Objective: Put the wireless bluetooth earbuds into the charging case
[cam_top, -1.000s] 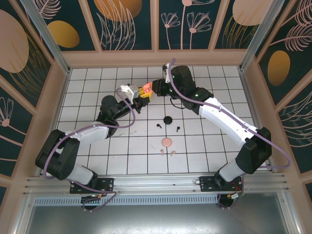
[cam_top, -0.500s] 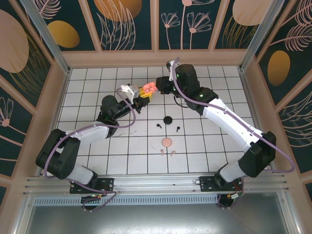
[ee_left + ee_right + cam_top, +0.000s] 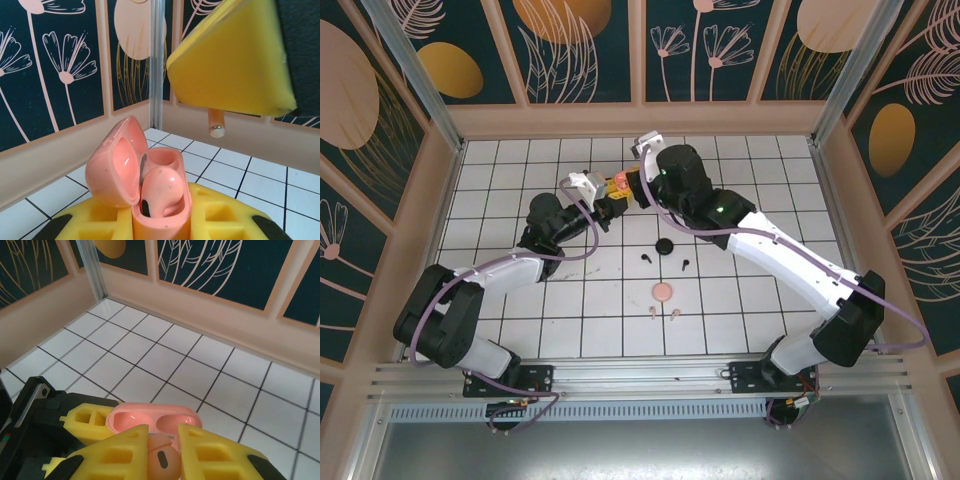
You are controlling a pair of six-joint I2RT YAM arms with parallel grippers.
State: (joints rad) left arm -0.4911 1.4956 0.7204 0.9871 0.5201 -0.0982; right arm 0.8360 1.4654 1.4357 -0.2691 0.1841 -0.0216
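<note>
My left gripper (image 3: 612, 206) is clamped on the open pink charging case (image 3: 150, 210) and holds it upright above the tiles at the far middle of the table, with its lid (image 3: 112, 170) hinged back. One pink earbud (image 3: 162, 192) sits in the well nearer my left wrist camera, and the well behind it (image 3: 162, 157) stands open. My right gripper (image 3: 161, 450) pinches a second pink earbud (image 3: 161, 457) between its yellow pads (image 3: 200, 450). It hangs just above the case with its stem (image 3: 216, 125) pointing down, apart from the case. On the white tiled table (image 3: 520, 310), nearer to me, lies a black round case (image 3: 665, 246). A black earbud (image 3: 646, 257) and another black earbud (image 3: 684, 264) lie just beside it. Nearer again is a pink round case (image 3: 662, 291), with a loose pink earbud (image 3: 652, 312) and its twin pink earbud (image 3: 674, 315) close in front of it.
</note>
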